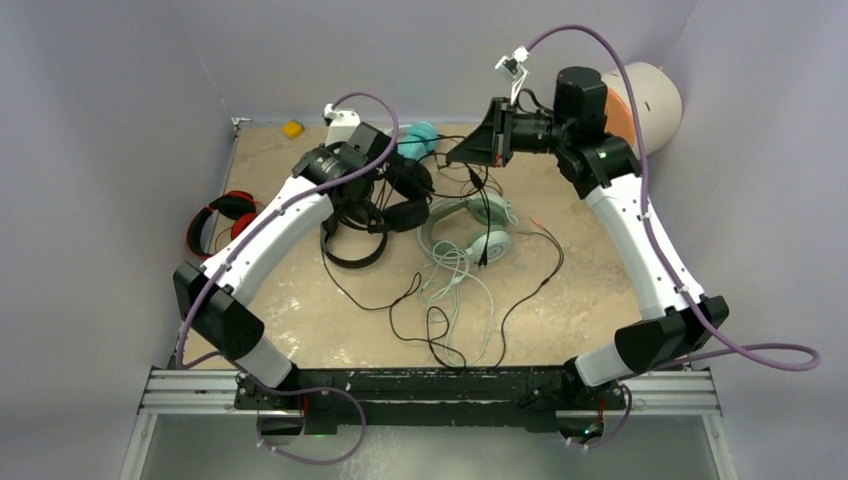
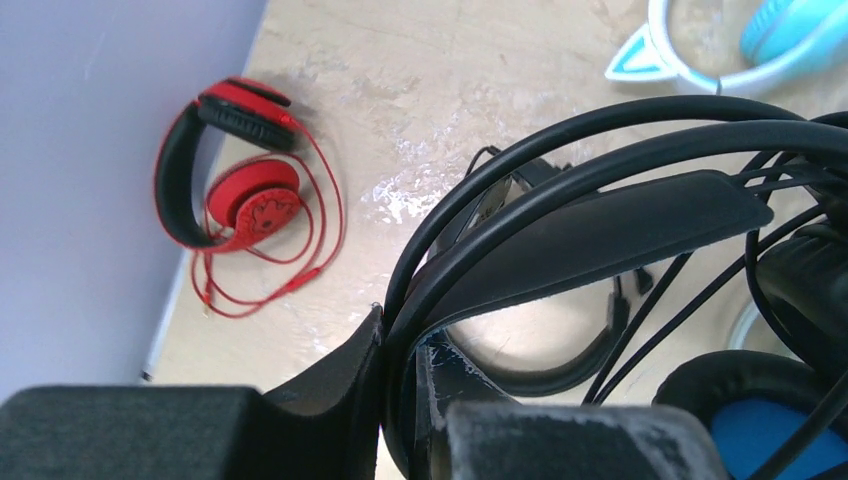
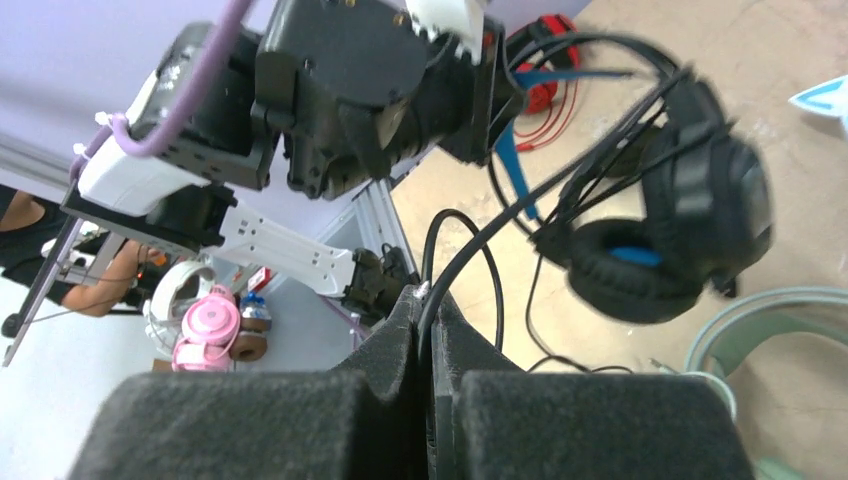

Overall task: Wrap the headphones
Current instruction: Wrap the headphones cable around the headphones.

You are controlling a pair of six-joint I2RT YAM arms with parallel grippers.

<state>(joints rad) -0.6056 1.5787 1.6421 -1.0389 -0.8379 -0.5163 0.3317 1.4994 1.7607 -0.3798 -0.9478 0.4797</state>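
Found the left gripper pinched almost shut on the thin wire hoops of the black headphones with blue inner band, held up off the sandy table toward its far middle. Saw a padded ear cup with blue lining hanging beneath, blurred in the right wrist view.

Found the right gripper closed tight on a thin black cable, raised above the table just right of the left gripper. Followed that cable up toward the hanging headset; could not tell for certain whose cable.

Noted the red headphones lying flat by the left wall, red cord looped loosely around them. Noted the mint-green headphones on the table's middle, pale cord trailing toward the near edge among loose black cable loops. Spotted the teal cat-eared headphones at the far edge, beyond the left gripper, and a small all-black headset flat beside the left arm. Spotted a cream drum with orange face at the far right corner.
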